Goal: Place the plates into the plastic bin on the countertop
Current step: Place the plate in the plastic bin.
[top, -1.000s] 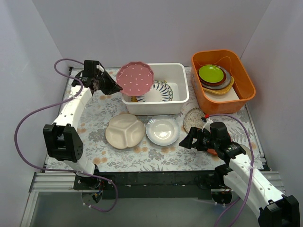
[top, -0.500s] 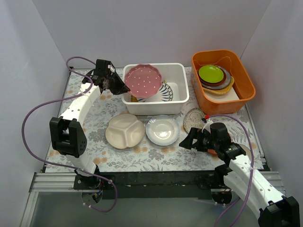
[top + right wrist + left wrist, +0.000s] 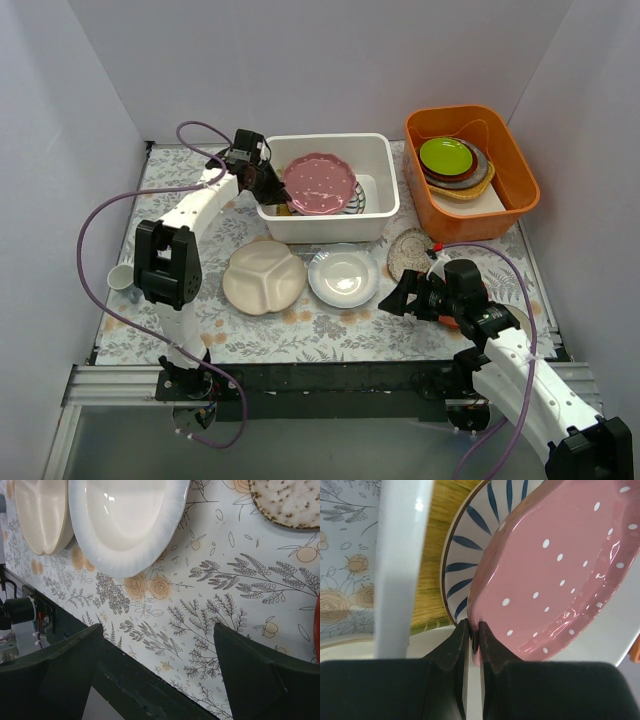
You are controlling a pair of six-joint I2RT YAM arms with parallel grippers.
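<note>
At the bin's [image 3: 325, 228] 9 o'clock rim | your left gripper [image 3: 268, 185] pinches the pink plate [image 3: 320, 183] over a striped plate [image 3: 462, 545] inside | your right gripper [image 3: 388, 303] hangs spread wide at 4 o'clock, gripping nothing | cream plate [image 3: 264, 277] and white plate [image 3: 343, 275] lie on the countertop [image 3: 200, 250] at 6 o'clock

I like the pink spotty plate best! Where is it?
In the top view the pink plate is inside the white bin, over a blue-striped plate, its rim pinched by the left fingers.

Countertop [image 3: 330, 325], bin [image 3: 330, 228], orange tub [image 3: 462, 226], cream plate [image 3: 265, 278], white plate [image 3: 343, 275], lacy plate [image 3: 408, 250]
</note>
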